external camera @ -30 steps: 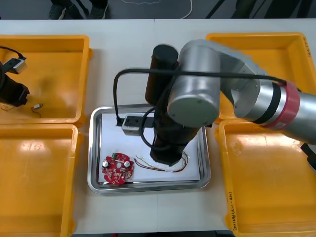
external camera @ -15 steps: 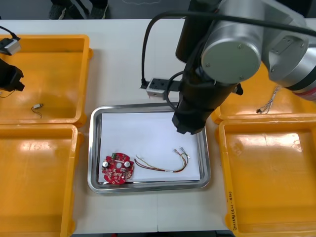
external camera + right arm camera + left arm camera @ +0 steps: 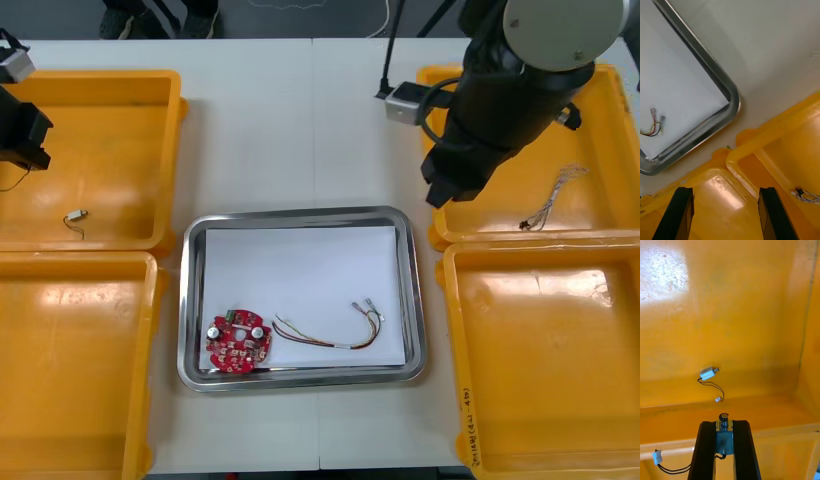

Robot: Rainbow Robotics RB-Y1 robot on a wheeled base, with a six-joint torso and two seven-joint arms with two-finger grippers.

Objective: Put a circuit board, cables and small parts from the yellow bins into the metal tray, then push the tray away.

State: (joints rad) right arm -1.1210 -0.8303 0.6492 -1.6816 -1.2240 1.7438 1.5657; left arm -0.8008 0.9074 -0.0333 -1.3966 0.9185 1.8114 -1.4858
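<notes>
The left end effector (image 3: 724, 425) is pinching a small metal part (image 3: 724, 439) over the far left yellow bin (image 3: 120, 150); its black leads (image 3: 677, 468) are dangling and could catch the bin wall, pulling it free. The right end effector (image 3: 725, 191) is hanging open and empty near the metal tray (image 3: 187, 300).

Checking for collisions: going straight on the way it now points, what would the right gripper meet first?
Likely the far right yellow bin, its corner rim or floor, straight ahead of the right gripper; jaws open, depth unclear.
</notes>
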